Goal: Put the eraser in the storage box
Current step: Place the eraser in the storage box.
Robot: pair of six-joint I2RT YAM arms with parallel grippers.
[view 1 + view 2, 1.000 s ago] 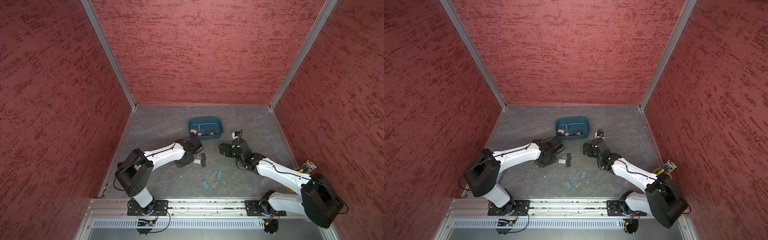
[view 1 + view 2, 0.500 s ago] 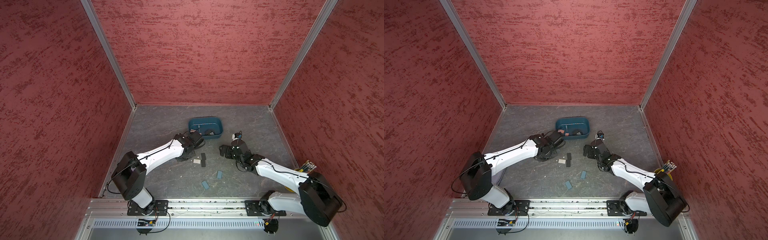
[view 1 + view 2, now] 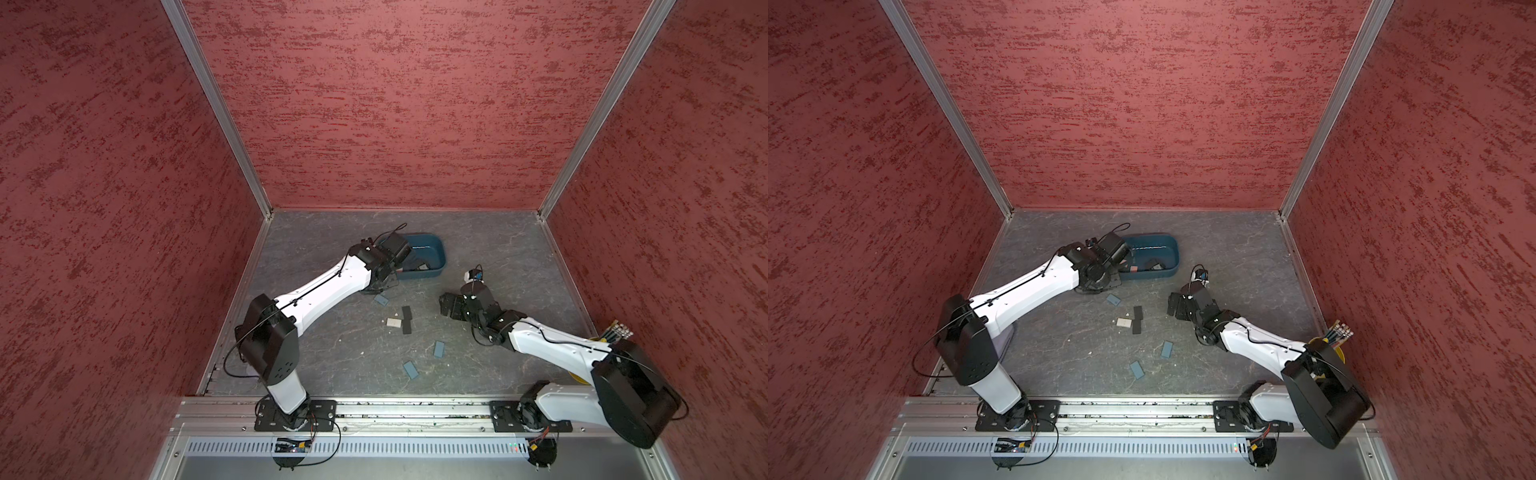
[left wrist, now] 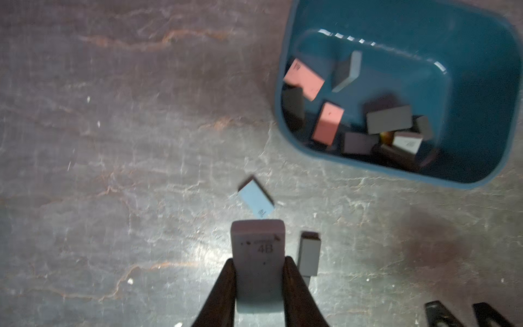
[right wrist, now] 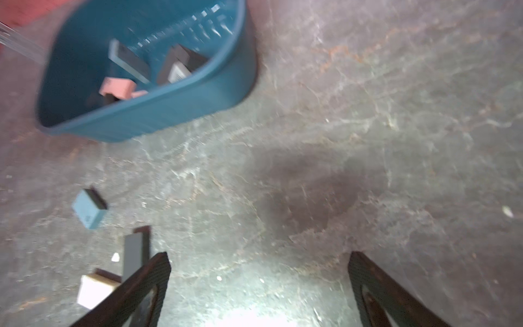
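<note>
- Handling: small solid block, judged light and fairly stiff with slight give; matt rubber surface, likely grippy rather than slippery; not fragile, so a short drop into the box is judged harmless.
- Hold point: pinch across the two long narrow sides, toward the rear half; leave the printed end free; avoid gripping by the rounded corners, where a slip seems likelier.
- Appearance: eraser [image 4: 257,249] pale grey-white, rectangular with rounded corners; dark "4B" print and a few small specks on the upward face.
- Left fingers [image 4: 223,291]: pinching the eraser from both sides; roughly half its length projecting past the fingertips.
- Location: appears lifted clear of the table [image 4: 113,170]; short of the storage box [image 4: 481,85], with the box rim off to one side and not under the eraser in the left wrist view; hidden beneath the left wrist in both top views, at the box end nearest the left arm.
- Storage box: dark teal tub with rounded corners; pink, grey and dark erasers already heaped inside.
- Right fingers [image 5: 161,266]: spread wide, holding nothing; poised over bare table, apart from the box.
- Loose items: blue eraser [image 4: 256,199] and grey eraser [image 4: 308,254] lying on the table just beyond the held one; several more visible in a top view.
- Next move, as a judgement: carry over the rim, lower inside the walls, then part the fingers; release low to limit bounce off the heap.
</note>
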